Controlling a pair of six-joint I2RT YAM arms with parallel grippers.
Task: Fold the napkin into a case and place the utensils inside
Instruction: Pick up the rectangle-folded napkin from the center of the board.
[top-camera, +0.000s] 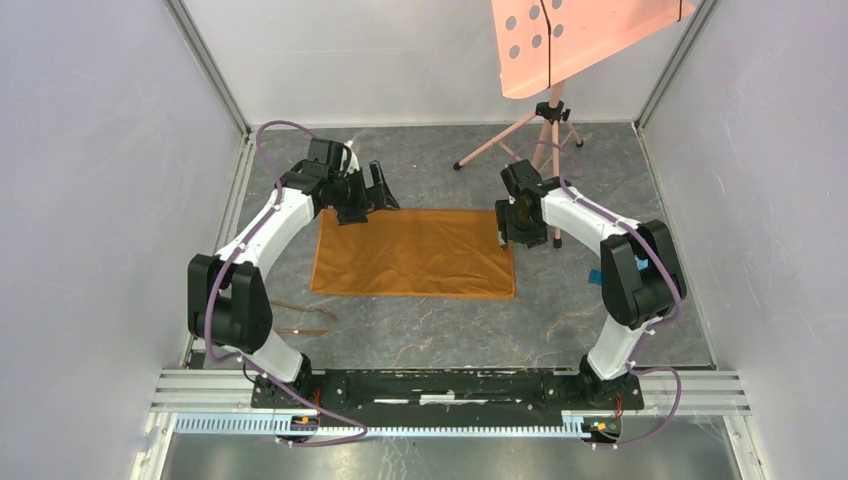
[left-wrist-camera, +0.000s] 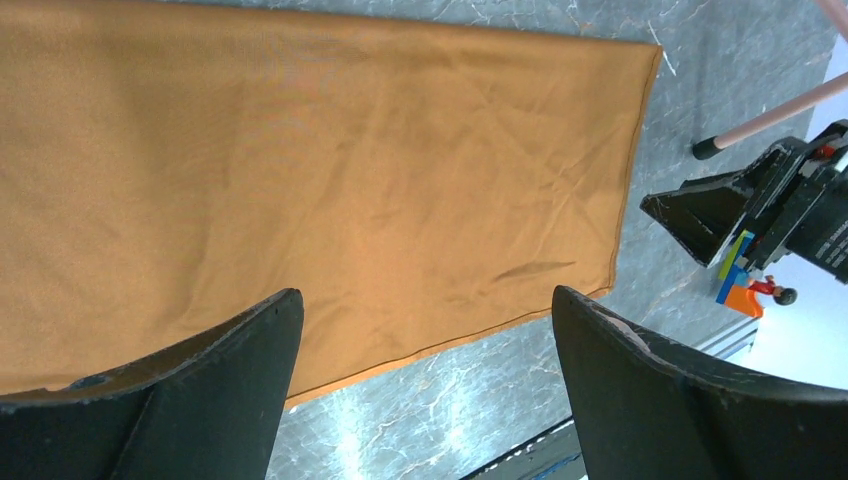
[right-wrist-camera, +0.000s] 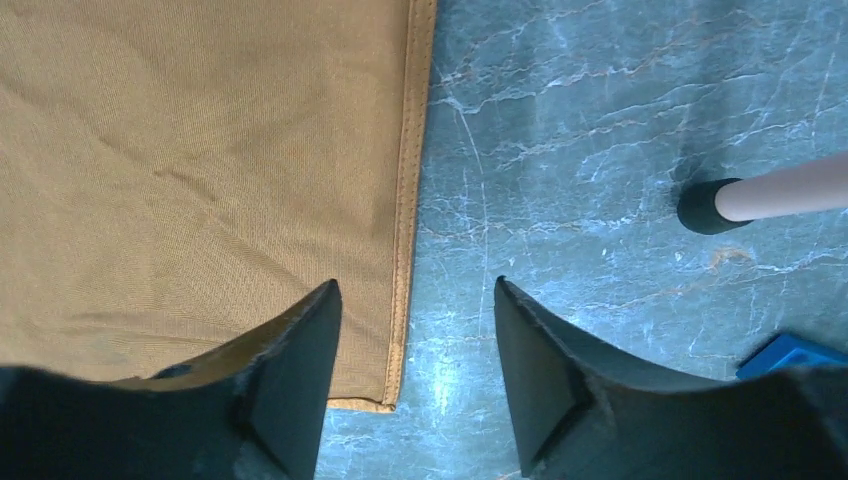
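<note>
The orange-brown napkin (top-camera: 413, 252) lies flat as a rectangle in the middle of the table, also seen as the napkin (left-wrist-camera: 300, 170) and the napkin (right-wrist-camera: 200, 150). My left gripper (top-camera: 380, 190) hovers open over its far left corner; in the left wrist view the left gripper (left-wrist-camera: 425, 300) frames the cloth's edge with nothing between the jaws. My right gripper (top-camera: 517, 233) is at the napkin's right edge; the right gripper (right-wrist-camera: 415, 290) stands open, its jaws either side of the hem, gripping nothing. The thin copper-brown utensils (top-camera: 303, 320) lie left of the napkin near the left arm's base.
A pink tripod (top-camera: 548, 125) with a perforated salmon panel (top-camera: 575, 40) stands at the back right; one tripod foot (right-wrist-camera: 705, 205) rests right of my right gripper. Small toy blocks (left-wrist-camera: 740, 285) and a blue block (right-wrist-camera: 790, 355) sit right of the cloth. White walls enclose the table.
</note>
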